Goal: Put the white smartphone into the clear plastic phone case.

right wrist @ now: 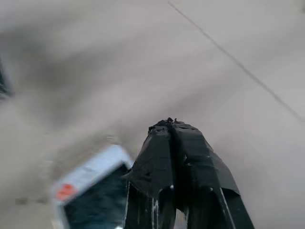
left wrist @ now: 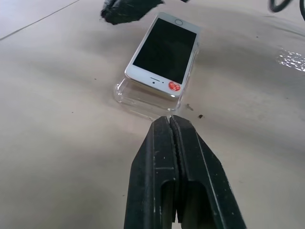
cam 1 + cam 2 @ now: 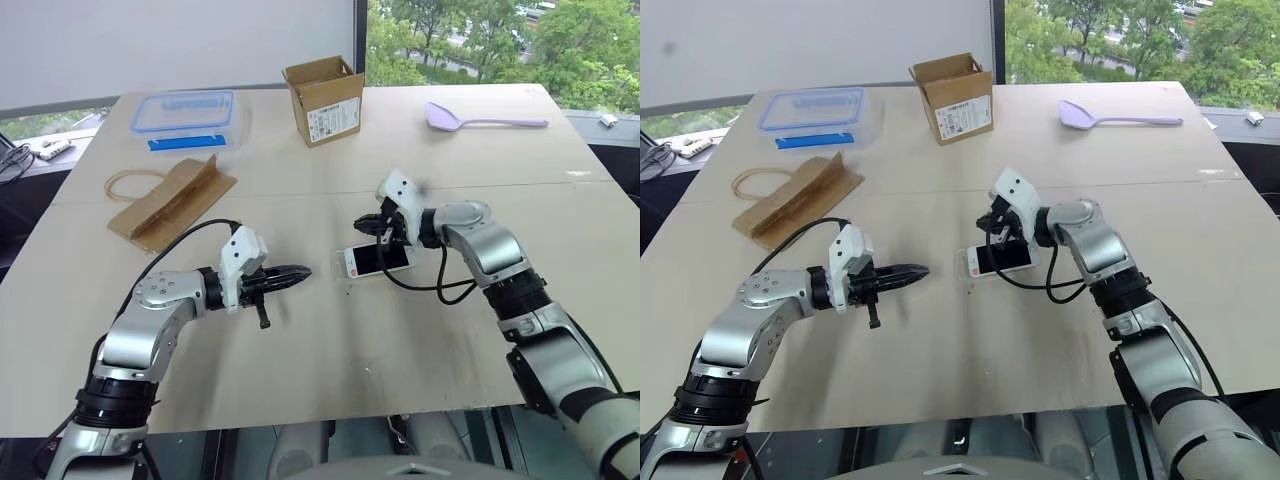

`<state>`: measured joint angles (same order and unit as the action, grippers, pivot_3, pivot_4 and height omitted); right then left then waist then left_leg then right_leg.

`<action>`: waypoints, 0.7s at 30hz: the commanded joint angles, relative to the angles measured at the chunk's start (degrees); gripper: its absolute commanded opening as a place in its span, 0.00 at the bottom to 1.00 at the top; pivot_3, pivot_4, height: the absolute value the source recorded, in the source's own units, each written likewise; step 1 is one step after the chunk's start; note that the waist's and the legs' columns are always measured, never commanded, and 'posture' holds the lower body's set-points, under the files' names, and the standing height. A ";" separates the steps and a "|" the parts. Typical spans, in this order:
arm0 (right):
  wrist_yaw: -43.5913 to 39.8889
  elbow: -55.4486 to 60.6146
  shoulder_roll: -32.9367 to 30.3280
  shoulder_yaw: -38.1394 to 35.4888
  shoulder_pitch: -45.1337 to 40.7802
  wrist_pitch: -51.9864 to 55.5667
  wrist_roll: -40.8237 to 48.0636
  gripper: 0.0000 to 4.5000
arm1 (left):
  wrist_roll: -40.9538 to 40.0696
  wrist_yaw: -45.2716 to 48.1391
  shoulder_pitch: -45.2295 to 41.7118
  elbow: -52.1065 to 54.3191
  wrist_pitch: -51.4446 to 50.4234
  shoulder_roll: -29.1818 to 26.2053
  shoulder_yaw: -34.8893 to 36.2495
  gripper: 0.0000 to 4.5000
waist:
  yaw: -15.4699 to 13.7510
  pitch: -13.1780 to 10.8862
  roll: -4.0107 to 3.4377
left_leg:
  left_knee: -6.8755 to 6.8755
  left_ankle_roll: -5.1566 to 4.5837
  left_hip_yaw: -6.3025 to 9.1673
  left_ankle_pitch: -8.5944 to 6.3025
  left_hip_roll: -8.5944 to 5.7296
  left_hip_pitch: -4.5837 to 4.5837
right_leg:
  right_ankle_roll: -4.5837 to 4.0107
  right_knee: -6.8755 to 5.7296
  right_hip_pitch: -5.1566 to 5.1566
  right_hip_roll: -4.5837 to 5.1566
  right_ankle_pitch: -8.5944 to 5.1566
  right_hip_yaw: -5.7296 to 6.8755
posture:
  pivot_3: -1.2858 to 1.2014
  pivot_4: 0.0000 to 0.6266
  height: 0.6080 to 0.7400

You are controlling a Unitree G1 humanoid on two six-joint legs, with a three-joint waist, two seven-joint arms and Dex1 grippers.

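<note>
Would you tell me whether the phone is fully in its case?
Not fully: the white smartphone lies tilted on the clear case, one end raised.

Office-like room: worktable [image 3: 300, 340], big windows [image 3: 480, 40].

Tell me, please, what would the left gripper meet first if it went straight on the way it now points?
Probably the clear plastic phone case and the white smartphone lying in it. The shut left gripper aims at the end with the red mark, and bare table lies between them; it may meet the table just short.

glossy clear plastic phone case [image 2: 143, 98], white smartphone [image 2: 164, 50] w/ glossy black screen, matt table [image 3: 330, 330]
</note>
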<state>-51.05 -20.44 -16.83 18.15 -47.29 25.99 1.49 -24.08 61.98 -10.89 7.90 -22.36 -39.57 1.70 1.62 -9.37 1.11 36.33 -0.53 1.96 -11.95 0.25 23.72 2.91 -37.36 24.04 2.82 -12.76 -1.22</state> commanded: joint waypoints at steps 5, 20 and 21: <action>-8.86 0.17 -4.23 6.14 0.19 -9.24 -3.97 0.01 | -0.66 0.24 0.62 0.52 1.45 -0.59 1.55 0.00 | 0.44 -0.23 -0.03 | 0.00 0.00 0.01 0.00 0.00 0.03 | 0.03 0.06 0.00 0.00 0.01 0.00 | 0.52 0.24 1.00; -10.25 10.27 -5.33 -1.06 0.69 -1.08 3.32 0.01 | -0.79 0.34 0.66 0.32 1.61 -0.65 1.33 0.00 | 0.54 -0.59 -0.02 | 0.00 0.00 0.05 0.00 0.06 0.04 | 0.03 0.04 0.00 0.00 0.02 0.03 | 0.52 0.24 1.00; -10.67 10.77 -5.83 -0.05 1.50 -0.54 2.84 0.01 | -0.64 0.53 0.59 -0.01 1.86 -0.61 1.18 0.00 | 0.55 -0.59 -0.02 | 0.00 0.00 0.05 0.00 0.06 0.04 | 0.03 0.04 0.00 0.00 0.02 0.04 | 0.52 0.24 1.00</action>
<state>-60.25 -13.01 -21.56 18.08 -46.90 23.67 3.40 -24.09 62.13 -9.91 7.75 -21.86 -39.68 1.77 2.18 -9.96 1.10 36.32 -0.53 2.00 -11.96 0.30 23.74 2.94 -37.32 24.04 2.82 -12.74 -1.18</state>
